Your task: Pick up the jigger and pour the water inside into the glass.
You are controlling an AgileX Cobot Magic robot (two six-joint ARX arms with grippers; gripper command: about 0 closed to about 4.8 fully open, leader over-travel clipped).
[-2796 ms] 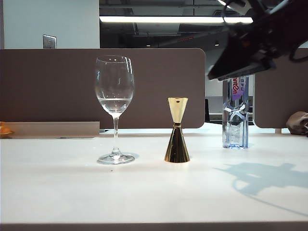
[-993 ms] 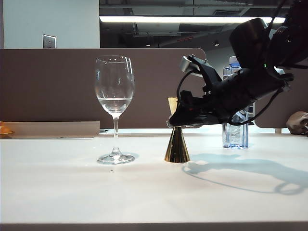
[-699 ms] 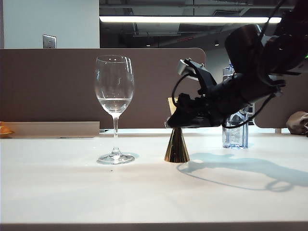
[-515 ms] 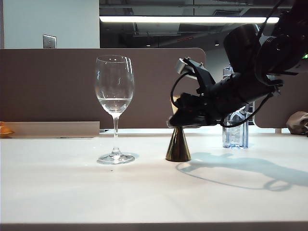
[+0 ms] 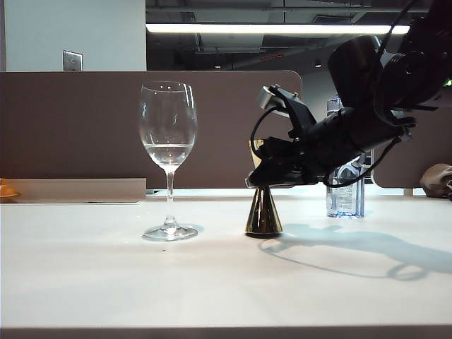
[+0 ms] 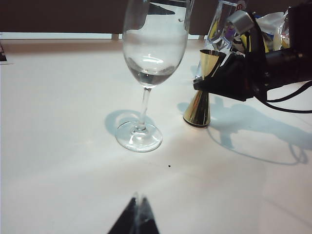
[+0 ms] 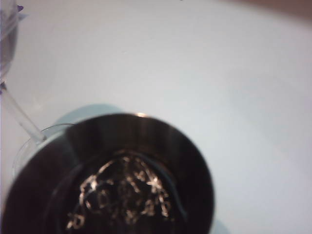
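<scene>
Right gripper point(image 5: 260, 176) at waist of gold jigger point(image 5: 263, 212), mid-table, just right of wine glass point(image 5: 168, 134); jaws narrowed round upper cone, look clamped on it, contact itself hidden by gripper body. Jigger base looks on tabletop point(image 5: 212, 282), maybe slightly tipped. Glass upright, some water point(image 5: 168, 150) in bowl already. Left gripper point(image 6: 138, 219) well above table near edge, well apart from glass foot; tips together, looks closed, empty. Plastic bottle point(image 5: 346, 187) behind, right. Step: secure grip, then lift. Advice: confirm firm hold, raise straight, keep level so no spill, travel over rim before tilting, avoid knocking glass.
</scene>
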